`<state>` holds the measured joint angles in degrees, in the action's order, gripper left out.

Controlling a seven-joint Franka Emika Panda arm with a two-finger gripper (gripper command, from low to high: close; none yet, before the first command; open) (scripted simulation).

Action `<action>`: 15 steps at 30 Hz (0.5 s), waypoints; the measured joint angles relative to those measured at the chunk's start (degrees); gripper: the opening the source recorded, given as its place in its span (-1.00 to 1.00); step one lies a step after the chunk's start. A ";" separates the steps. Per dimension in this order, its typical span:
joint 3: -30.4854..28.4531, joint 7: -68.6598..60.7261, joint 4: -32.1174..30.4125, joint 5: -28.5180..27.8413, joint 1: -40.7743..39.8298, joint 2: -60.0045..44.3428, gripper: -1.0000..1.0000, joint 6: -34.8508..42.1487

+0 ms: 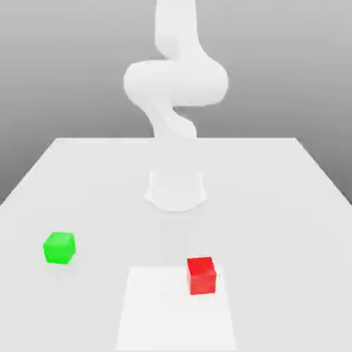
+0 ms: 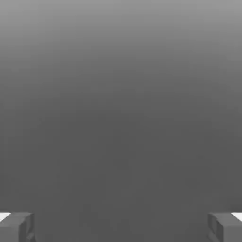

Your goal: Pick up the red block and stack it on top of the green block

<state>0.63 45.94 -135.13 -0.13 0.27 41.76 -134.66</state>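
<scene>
The red block (image 1: 201,275) sits on the white table (image 1: 275,199) near its front edge, slightly to the exterior view's right of centre. The green block (image 1: 59,247) rests on the table well off to the exterior view's left, a little farther back, apart from the red one. In the hand view my gripper (image 2: 121,228) is open: its two grey fingertips (image 2: 16,227) stand far apart with only plain grey background between them. Neither block is touched.
The white arm (image 1: 175,82) rises from its round base (image 1: 176,189) at the middle of the table, behind both blocks. A paler square patch (image 1: 165,316) lies on the table's front; the red block sits on its right corner.
</scene>
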 joint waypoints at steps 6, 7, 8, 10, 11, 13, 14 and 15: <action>1.52 0.22 -9.20 -0.28 0.81 -11.83 0.00 -8.14; 1.68 0.22 -10.70 -0.32 1.01 -13.78 0.00 -9.45; 1.88 0.21 -12.22 -0.32 1.17 -15.75 0.00 -10.79; 2.29 0.24 -15.30 -0.32 1.47 -19.75 0.00 -13.53; 2.34 0.27 -16.86 -0.35 1.79 -21.81 0.00 -14.92; 2.69 0.21 -20.08 -0.26 2.19 -26.10 0.00 -17.84; 2.86 0.14 -21.75 -0.17 2.43 -28.37 0.00 -19.38; 3.02 0.04 -23.46 -0.02 2.70 -30.75 0.00 -20.98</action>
<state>3.65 45.98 -158.59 -0.16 2.97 11.01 -155.64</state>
